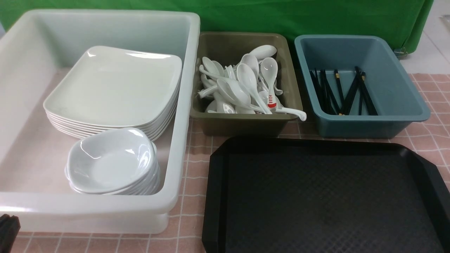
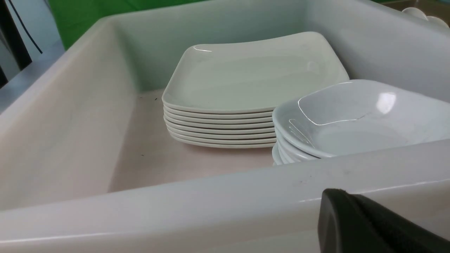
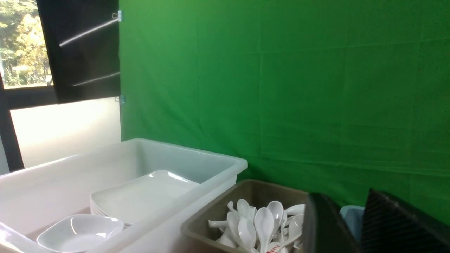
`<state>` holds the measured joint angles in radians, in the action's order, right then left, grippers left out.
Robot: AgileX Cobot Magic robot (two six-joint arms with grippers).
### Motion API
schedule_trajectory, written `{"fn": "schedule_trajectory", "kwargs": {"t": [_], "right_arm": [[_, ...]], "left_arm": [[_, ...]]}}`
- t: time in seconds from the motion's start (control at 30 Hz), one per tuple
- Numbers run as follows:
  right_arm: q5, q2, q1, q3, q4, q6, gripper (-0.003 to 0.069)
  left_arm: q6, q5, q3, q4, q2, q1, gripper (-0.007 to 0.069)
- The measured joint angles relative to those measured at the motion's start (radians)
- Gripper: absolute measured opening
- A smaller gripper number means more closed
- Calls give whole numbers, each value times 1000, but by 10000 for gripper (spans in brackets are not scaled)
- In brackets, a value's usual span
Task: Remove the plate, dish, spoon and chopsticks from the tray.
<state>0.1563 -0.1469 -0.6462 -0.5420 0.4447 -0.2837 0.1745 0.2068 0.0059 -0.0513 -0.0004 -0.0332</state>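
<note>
Tray [image 1: 323, 196]: bare, on the table, before the bins.
Plate [image 1: 112, 88]: tops stack in white tub [image 1: 21, 70].
Dish [image 1: 109, 160]: tops stack beside it.
Spoons [image 1: 246, 84]: olive bin.
Chopsticks [image 1: 342, 93]: blue-grey bin.
Left claw [image 2: 369, 225]: fingers together, empty.
Right claw [image 3: 355, 225]: fingers apart, nothing between.

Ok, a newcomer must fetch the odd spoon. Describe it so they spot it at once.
Find the olive bin between the big white tub and the blue bin. In its spoon pile, near the front edge, one spoon alone has red marks on its handle.

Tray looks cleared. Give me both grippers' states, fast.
Left gripper: shut, holding nothing.
Right gripper: jaws apart, nothing between them.
</note>
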Motion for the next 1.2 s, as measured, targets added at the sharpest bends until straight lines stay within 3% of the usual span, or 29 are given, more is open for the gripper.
{"fn": "schedule_trajectory", "kwargs": {"t": [1.1,1.2], "right_arm": [[-13,0,0,0,-3,-10,240],[-37,-4,0,0,-57,17,240]], "left_arm": [[1,0,0,0,0,0,5],[1,0,0,0,0,0,5]]}}
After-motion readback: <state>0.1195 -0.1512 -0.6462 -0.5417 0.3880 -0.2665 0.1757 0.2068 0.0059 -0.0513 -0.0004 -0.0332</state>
